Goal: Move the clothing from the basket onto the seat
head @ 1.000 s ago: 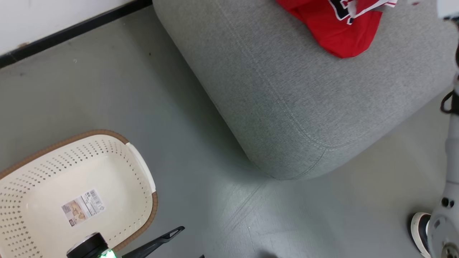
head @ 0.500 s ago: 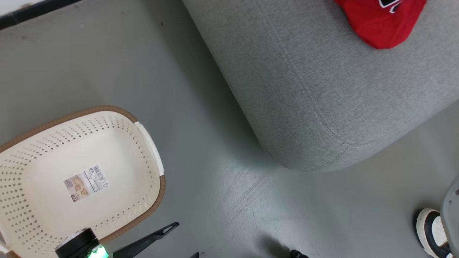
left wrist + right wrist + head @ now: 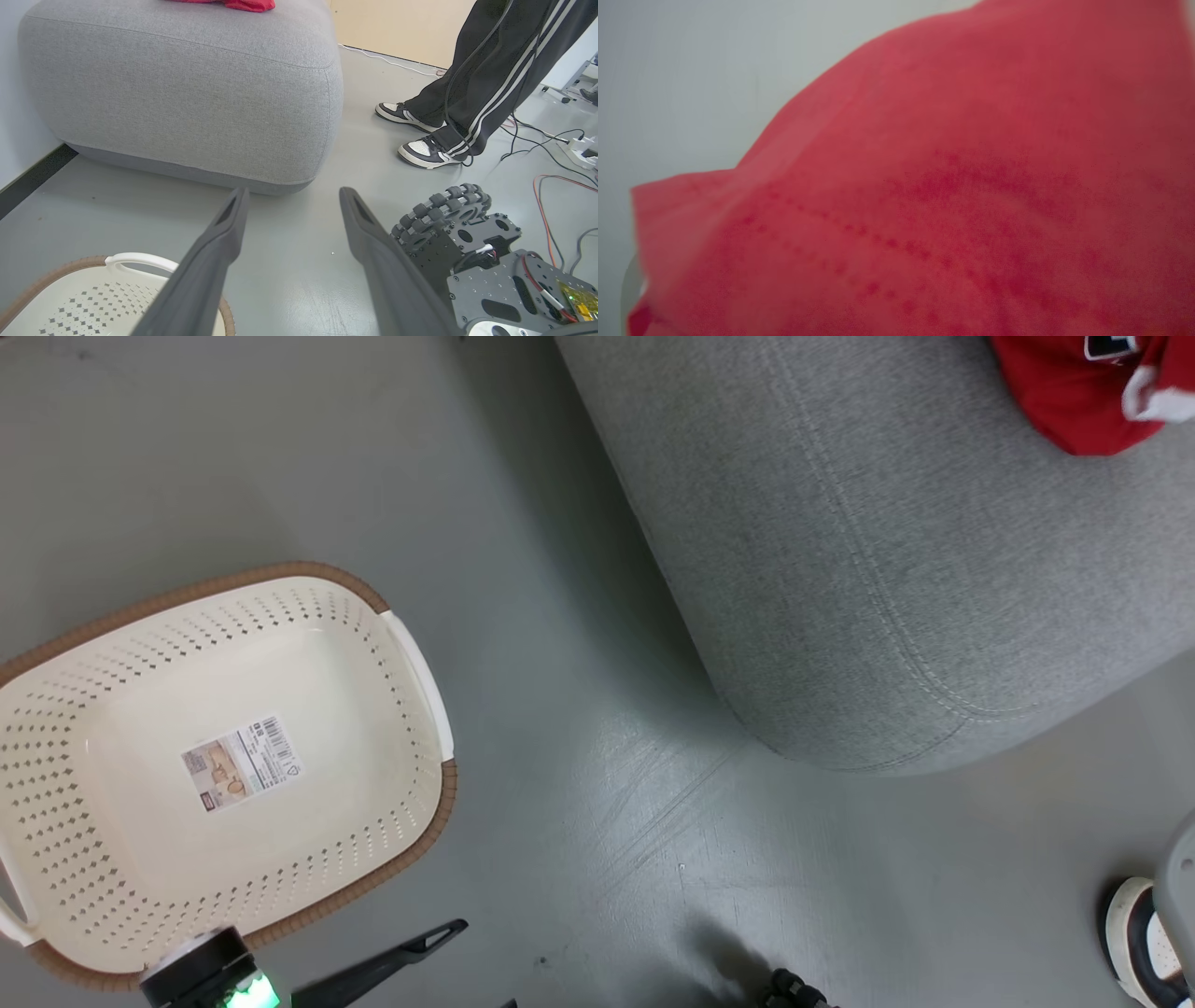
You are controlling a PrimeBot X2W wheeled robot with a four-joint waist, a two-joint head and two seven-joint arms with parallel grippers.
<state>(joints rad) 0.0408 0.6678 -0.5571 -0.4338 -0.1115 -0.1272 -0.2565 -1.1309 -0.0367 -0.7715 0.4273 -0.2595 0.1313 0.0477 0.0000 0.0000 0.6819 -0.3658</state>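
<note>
The clothing (image 3: 1074, 401), a crumpled red heap with white trim and no clear long axis, lies on the far corner of the seat (image 3: 887, 569). In the right wrist view, blurred red cloth lies right against that hand's camera. The right hand is closed, but the cloth hides its fingers, so it cannot be told whether a fold is pinched between them. The right hand is much the nearer to the clothing.

The left hand (image 3: 293, 198) hangs wide open and holds nothing. The seat is ahead of it, and the clothing is beyond, on the seat's top and well apart. The basket (image 3: 233, 581) is just beside and below it and contains only a sticker (image 3: 243, 763).

Judged from this layout, the transfer looks almost complete, with only the release on the seat remaining.

Seat and basket stand on a grey floor (image 3: 560, 709). To the right of the left hand are the robot's wheeled base (image 3: 448, 210), a person's shoes (image 3: 423, 151) and loose cables (image 3: 551, 140).
</note>
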